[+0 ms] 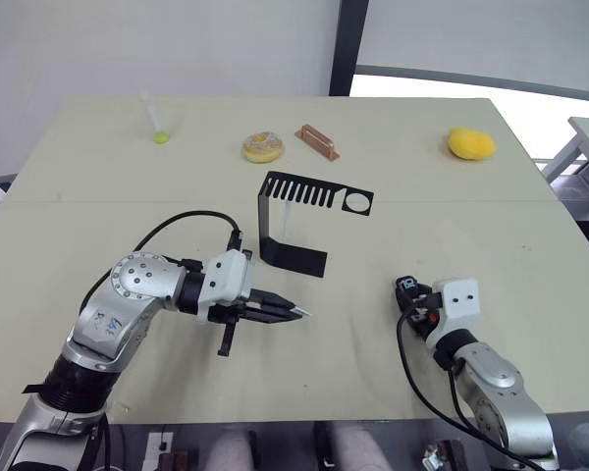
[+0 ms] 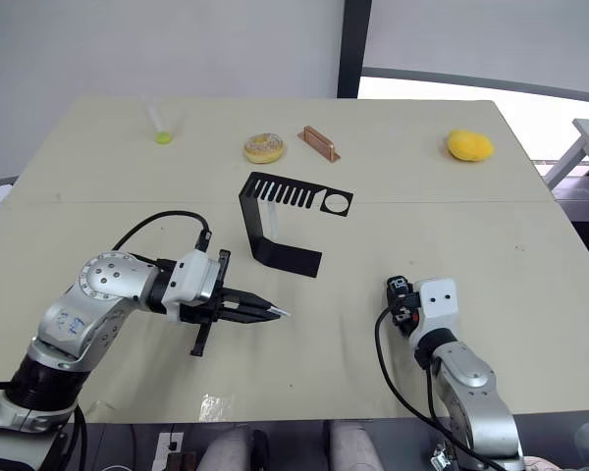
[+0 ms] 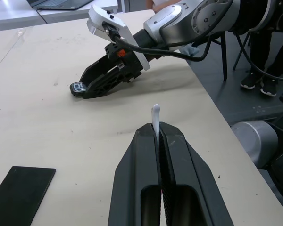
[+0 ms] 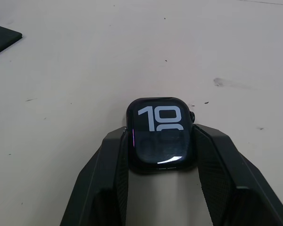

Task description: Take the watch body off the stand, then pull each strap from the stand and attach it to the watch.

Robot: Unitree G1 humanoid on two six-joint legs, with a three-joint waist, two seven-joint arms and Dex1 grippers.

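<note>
The small black rounded-square watch body point(image 4: 160, 137) is pinched in the right gripper point(image 1: 409, 292) low over the table, well apart from the slim white flexible strap point(image 3: 155, 117), which is clamped in the left gripper point(image 1: 283, 310) with its long axis pointing toward the watch.

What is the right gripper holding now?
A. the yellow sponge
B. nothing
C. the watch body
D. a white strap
C: in the right wrist view the watch body sits between the two fingers of the right gripper, its screen showing white digits.
</note>
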